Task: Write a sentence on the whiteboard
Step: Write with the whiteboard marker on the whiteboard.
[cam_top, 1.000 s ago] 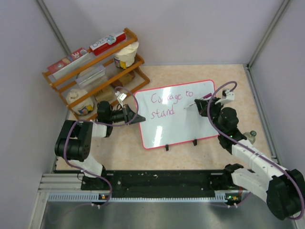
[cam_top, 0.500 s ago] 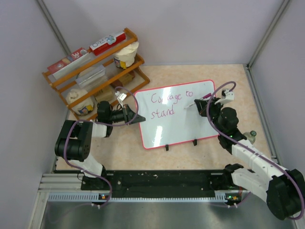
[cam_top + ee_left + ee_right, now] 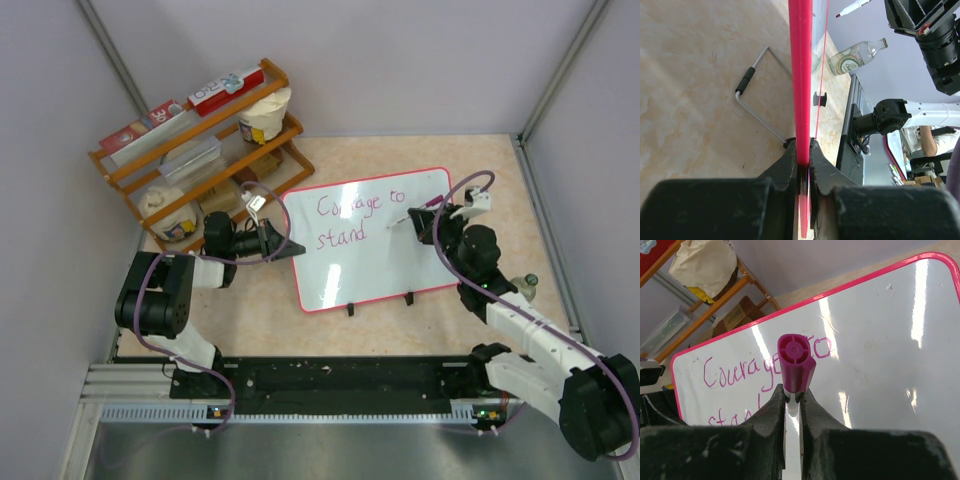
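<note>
The left gripper (image 3: 804, 150) is closed on the pink rim of the whiteboard (image 3: 800, 75); in the top view it pinches the board's edge at 9 o'clock. The right gripper (image 3: 792, 392) is closed around a marker (image 3: 795, 362), and the marker's purple end faces its wrist camera.

Only the left wrist view shows the board from its edge, as a thin red line. Beyond it are a wire stand leg (image 3: 757, 97), a black clip (image 3: 819, 98) and a glass bottle (image 3: 856, 55) standing on the table. Only the right wrist view shows the writing closely.

The whiteboard (image 3: 380, 265) lies in the middle of the table. The right gripper (image 3: 432, 215) is above its 2 o'clock part. The sentence (image 3: 350, 215), reading "Courage to" and under it "stand", lies at 9 o'clock from this gripper.
</note>
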### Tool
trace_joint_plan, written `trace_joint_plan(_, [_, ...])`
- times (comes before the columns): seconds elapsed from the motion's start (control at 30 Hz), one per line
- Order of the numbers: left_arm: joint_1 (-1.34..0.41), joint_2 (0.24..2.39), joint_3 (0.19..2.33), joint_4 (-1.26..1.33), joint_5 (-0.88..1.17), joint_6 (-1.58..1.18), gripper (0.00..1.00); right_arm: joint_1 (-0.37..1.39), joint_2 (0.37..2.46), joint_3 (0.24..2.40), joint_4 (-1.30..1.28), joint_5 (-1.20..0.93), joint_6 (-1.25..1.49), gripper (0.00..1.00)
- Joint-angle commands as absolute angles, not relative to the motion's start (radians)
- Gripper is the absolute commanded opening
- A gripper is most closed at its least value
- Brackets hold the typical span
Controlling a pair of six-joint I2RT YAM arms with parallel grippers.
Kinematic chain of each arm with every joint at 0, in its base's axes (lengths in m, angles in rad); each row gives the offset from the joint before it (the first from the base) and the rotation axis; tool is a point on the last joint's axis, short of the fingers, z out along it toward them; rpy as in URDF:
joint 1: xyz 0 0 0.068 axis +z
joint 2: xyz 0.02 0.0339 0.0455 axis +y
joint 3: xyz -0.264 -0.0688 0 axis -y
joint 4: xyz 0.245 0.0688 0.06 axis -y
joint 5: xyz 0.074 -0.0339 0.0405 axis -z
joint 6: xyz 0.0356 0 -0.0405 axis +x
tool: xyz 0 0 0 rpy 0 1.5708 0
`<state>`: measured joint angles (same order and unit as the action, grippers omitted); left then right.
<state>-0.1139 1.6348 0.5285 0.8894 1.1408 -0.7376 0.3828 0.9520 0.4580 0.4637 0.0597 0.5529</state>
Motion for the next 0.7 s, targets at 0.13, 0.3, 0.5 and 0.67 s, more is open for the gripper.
trace_joint_plan(0.13, [-0.115, 1.635, 0.538, 0.907, 1.078, -0.672, 0.0, 0.371, 1.0, 0.511, 0.522, 0.069, 0.546, 0.0])
trace_joint_plan(0.3, [-0.115, 1.634, 0.54, 0.907, 1.078, -0.67, 0.0, 0.371, 1.04, 0.517, 0.534, 0.058, 0.56, 0.0])
trace_joint_plan(0.5, [-0.115, 1.634, 0.538, 0.907, 1.08, -0.669, 0.0, 0.371, 1.04, 0.506, 0.534, 0.075, 0.555, 0.0])
trace_joint_plan(0.67, [-0.114, 1.637, 0.54, 0.91, 1.081, -0.672, 0.0, 0.371, 1.025, 0.503, 0.552, 0.068, 0.563, 0.0])
